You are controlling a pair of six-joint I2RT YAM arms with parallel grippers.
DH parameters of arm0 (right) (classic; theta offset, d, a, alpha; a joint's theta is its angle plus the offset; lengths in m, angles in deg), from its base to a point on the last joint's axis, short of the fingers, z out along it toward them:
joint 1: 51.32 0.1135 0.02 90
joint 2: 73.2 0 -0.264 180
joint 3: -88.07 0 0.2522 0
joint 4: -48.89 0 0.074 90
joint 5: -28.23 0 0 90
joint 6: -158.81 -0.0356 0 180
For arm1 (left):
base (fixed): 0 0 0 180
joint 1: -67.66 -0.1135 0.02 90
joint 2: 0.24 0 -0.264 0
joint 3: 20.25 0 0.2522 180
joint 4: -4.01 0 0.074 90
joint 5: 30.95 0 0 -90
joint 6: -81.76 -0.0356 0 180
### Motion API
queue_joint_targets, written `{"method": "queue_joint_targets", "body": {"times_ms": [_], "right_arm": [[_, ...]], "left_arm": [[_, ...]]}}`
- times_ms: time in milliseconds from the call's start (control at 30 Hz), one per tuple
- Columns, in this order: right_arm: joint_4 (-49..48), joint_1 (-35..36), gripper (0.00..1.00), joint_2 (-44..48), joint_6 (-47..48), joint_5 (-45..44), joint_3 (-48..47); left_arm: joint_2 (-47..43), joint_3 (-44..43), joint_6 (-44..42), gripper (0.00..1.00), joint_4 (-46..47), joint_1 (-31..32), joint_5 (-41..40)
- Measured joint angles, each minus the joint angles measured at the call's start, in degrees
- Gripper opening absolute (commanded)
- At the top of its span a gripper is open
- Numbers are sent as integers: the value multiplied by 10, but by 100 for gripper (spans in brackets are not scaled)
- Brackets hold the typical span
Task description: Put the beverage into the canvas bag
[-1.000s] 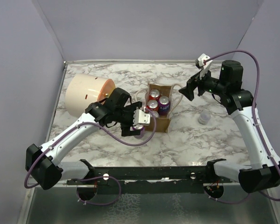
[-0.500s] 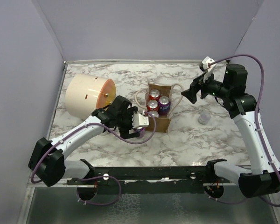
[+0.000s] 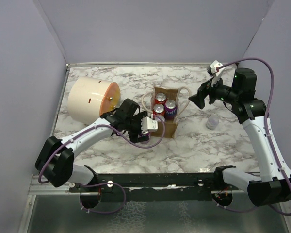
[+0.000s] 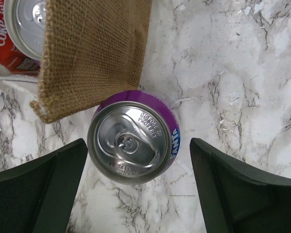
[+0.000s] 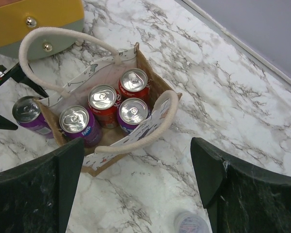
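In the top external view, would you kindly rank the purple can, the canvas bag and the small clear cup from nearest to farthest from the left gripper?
Measured from the left gripper:
1. the purple can, upright between its open jaws, outside the bag.
2. the canvas bag, just to the right, beside the can.
3. the small clear cup, far off to the right.

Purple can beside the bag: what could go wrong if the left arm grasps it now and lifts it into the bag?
1. The purple can stands right at the corner of the canvas bag, so the closing left fingers may catch the fabric and drag the bag.
2. Four cans already stand inside the bag, so little room seems left; this one may land on them and tip.
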Motion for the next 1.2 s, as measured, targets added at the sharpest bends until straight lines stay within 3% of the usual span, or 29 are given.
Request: {"method": "queue_joint_targets", "body": {"times_ms": [367,700,900,1200], "right_arm": [[-8,-4,90,0,-4,4,14],[-8,-7,90,1,-3,6,20],[-8,-8,91,4,-3,6,23],[-7,-15,93,11,6,9,23]], "left_arm": [[17,-1,24,63,16,0,33],[18,-3,29,20,4,0,57],[-3,-14,-13,0,-77,0,75],[-45,-122,-61,0,-229,0,127]]}}
